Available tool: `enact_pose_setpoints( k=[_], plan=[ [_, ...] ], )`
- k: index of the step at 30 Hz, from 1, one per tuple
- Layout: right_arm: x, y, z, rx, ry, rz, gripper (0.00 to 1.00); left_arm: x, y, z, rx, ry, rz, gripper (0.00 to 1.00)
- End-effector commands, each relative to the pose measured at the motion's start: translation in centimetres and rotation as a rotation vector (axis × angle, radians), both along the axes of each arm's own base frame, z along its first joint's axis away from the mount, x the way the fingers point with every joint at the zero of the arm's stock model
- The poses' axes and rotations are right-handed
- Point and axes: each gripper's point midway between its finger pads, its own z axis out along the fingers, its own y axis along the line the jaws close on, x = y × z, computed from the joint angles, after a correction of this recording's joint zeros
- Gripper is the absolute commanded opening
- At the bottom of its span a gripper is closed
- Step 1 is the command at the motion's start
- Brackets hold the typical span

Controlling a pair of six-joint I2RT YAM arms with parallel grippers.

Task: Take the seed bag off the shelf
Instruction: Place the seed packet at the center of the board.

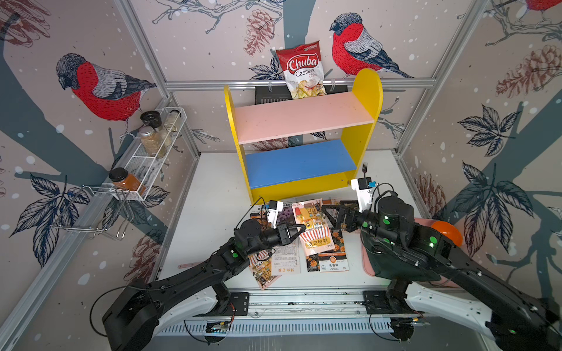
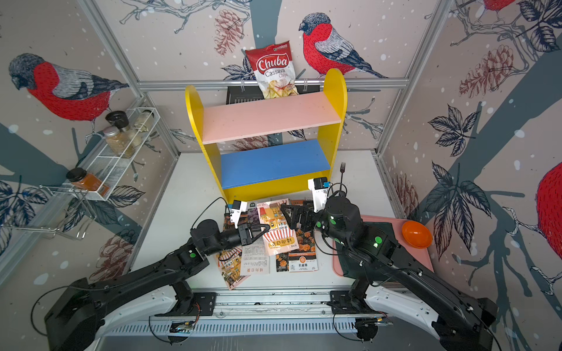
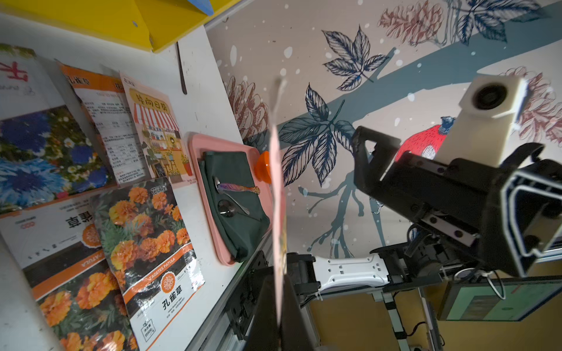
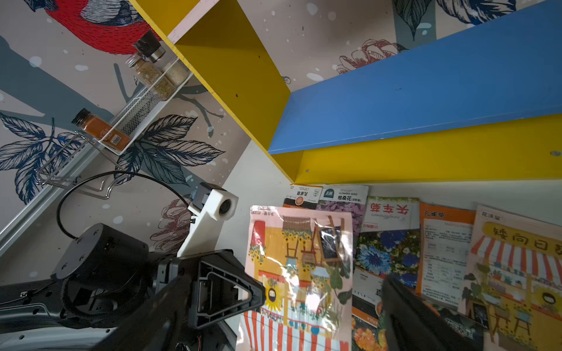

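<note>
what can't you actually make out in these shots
- print on the seed bag: edge-on in the left wrist view.
- the spoons on the tray: under the right arm in both top views.
- the black box behind the shelf: mostly covered by the chip bag and shelf in both top views.

Chip bag [image 1: 302, 71]: "Chuba Cassava Chips"; marigold pkt [image 3: 149, 255]: "孔雀草", "Tagetes Patula"; purple pkt [image 4: 343, 200]: "Flowers Seed".

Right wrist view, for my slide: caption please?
Left gripper pinches the pink seed bag by its edge, in front of the shelf.
</note>
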Motion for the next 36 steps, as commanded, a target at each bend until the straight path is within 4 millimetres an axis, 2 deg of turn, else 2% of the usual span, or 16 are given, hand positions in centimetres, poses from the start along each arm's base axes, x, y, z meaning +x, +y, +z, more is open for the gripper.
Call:
enact_pose_setpoints(
  k=[1,4,13,21,31,36],
  plan=[
    [0.3,-2.1,-0.3,-0.058,-0.013,-0.075,1.0,0.1,-1.9,0.8,-0.023,-0.063,-0.004,0.0],
    [0.0,-3.0,0.3,-0.041,-0.023,-0.09,1.0,0.0,-3.7,-0.9,0.031,-0.053,-0.022,0.0],
    [-0.4,-4.7,0.6,-0.044,-0.027,-0.131,1.0,0.2,-9.0,-4.3,0.11,-0.023,-0.1,0.0],
    [-0.7,-5.6,0.6,-0.048,-0.03,-0.146,1.0,0.4,-12.5,-8.7,0.173,0.032,-0.182,0.0],
    [-0.9,-6.2,0.3,-0.052,-0.027,-0.157,1.0,0.2,-15.1,-12.4,0.259,0.079,-0.236,0.0],
    [-0.9,-6.3,0.5,-0.052,-0.031,-0.159,1.0,0.5,-15.3,-14.3,0.318,0.122,-0.225,0.0]
  ],
)
